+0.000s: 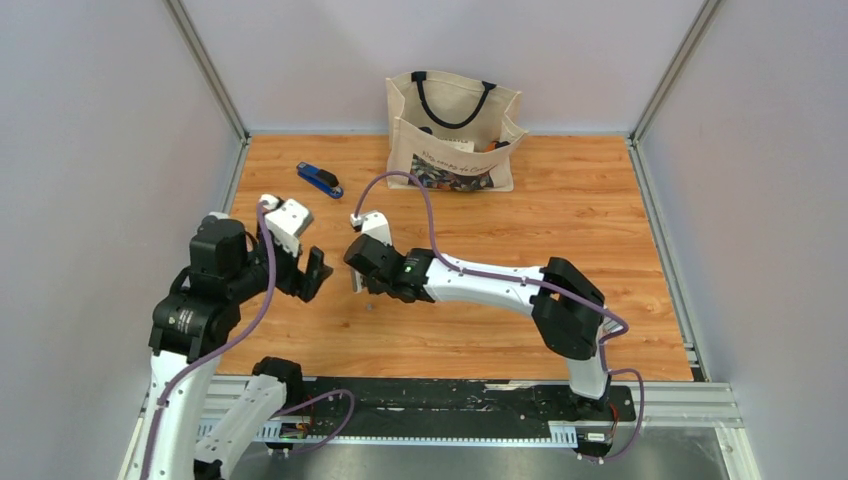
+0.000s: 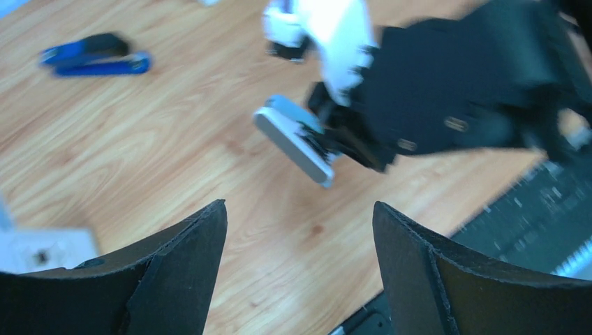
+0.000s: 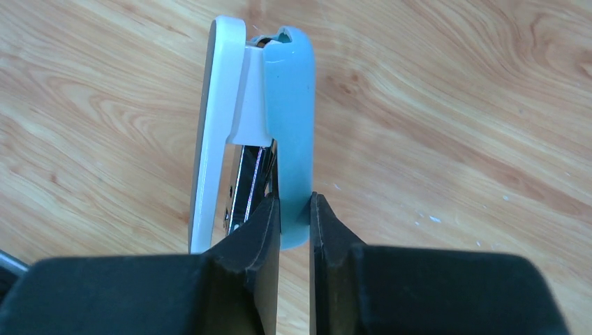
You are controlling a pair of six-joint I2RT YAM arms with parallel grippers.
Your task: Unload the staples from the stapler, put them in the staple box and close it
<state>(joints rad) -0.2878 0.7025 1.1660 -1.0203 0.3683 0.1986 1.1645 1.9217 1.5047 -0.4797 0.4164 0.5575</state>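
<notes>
Top view: the dark blue stapler (image 1: pixel 320 179) lies untouched at the far left. Left wrist: the left gripper (image 2: pixel 300 209) gapes empty, free to assist. Right wrist: the right gripper (image 3: pixel 295 209) clamps a pale stapler (image 3: pixel 286 105) by its blue top arm, exposing the metal magazine; whether staples sit inside is unclear.

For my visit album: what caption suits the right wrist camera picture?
Right fingers pinch the pale blue top of a blue-and-white stapler, wooden table behind.

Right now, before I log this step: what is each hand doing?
Left hand: open, holding nothing.
Right hand: closed on the pale blue-and-white stapler.
</notes>
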